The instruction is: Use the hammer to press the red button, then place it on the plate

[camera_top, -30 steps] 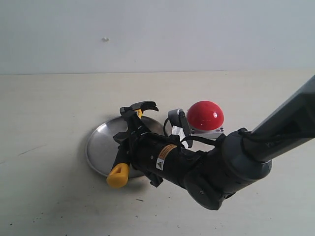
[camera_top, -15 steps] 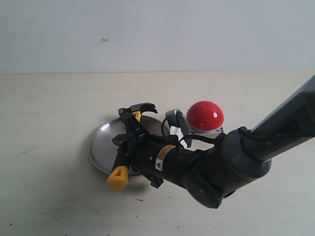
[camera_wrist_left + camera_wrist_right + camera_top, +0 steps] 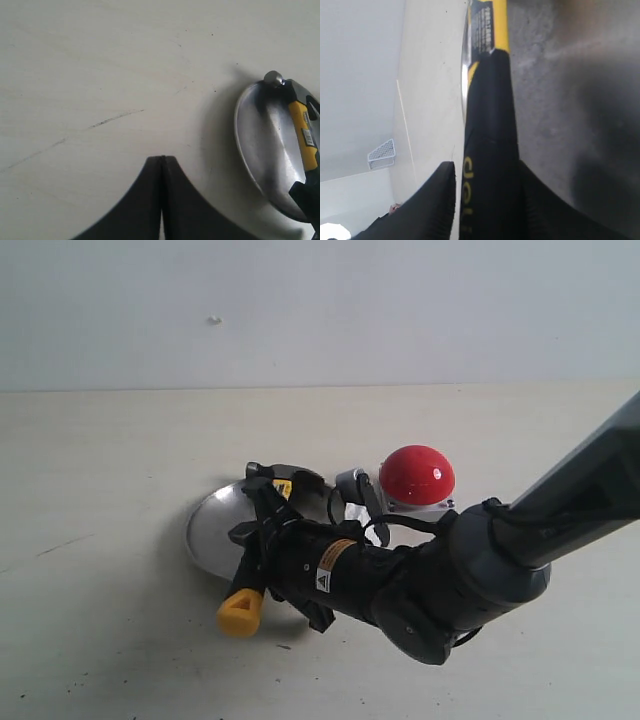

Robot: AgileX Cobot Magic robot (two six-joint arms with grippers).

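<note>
The hammer [image 3: 240, 612] lies across the plate [image 3: 212, 530], its dark head at the far rim and its yellow end jutting past the near rim over the worktop [image 3: 100, 460]; the button [image 3: 417, 474] sits just beside the plate, on its right. The 2 right fingers [image 3: 437, 205] flank the black handle with a thin sliver of light along 1 of them, and I cannot tell whether they grip it or only bracket it. The left fingers [image 3: 145, 200] are pressed together on nothing, over the worktop near the plate.
</note>
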